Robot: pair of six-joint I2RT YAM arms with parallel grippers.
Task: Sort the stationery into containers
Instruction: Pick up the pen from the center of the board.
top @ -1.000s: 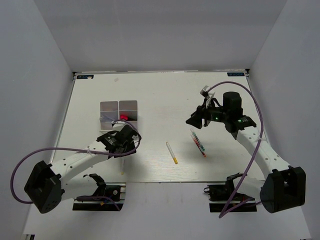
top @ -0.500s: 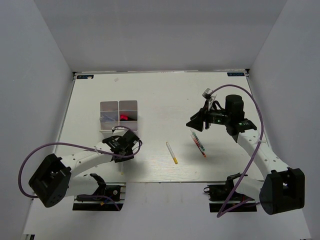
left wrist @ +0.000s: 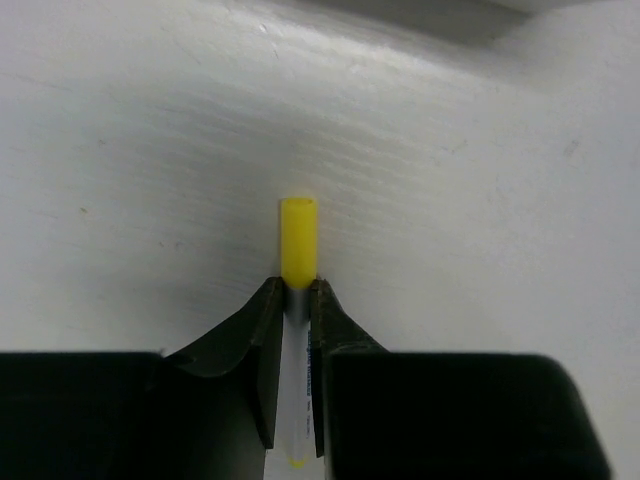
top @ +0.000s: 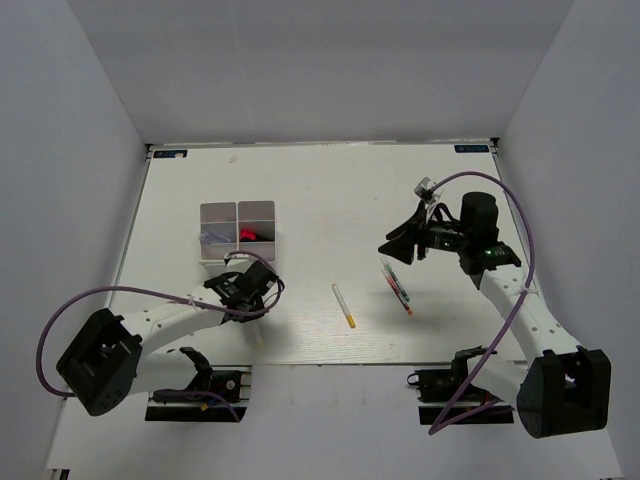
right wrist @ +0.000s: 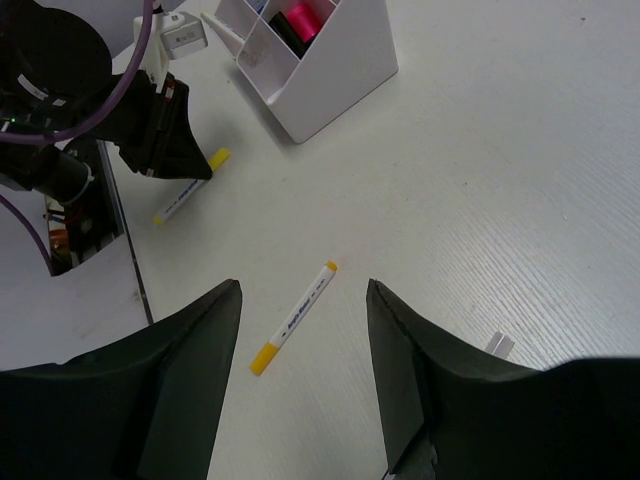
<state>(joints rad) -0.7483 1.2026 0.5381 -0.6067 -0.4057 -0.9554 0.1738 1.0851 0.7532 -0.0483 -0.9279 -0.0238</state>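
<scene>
so the left end effector [left wrist: 297,292] is pinched tight on the yellow-capped white pen [left wrist: 299,238] lying on the bench [left wrist: 480,200], while the right end effector [right wrist: 303,292] hangs with fingers apart, gripping nothing

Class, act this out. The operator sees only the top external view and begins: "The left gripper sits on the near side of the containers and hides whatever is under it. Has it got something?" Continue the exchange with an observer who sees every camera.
Observer: Yes. The left wrist view shows the left gripper shut on a white pen, with its yellow cap poking out past the fingertips.
Operator: Is the right gripper carrying anything?
Observer: No. Its wrist view shows the right gripper open with nothing in it.
Operator: What is the thin thing mid-table?
Observer: A second pen lying on the table. It has a white barrel with blue print and yellow at both ends.
</scene>
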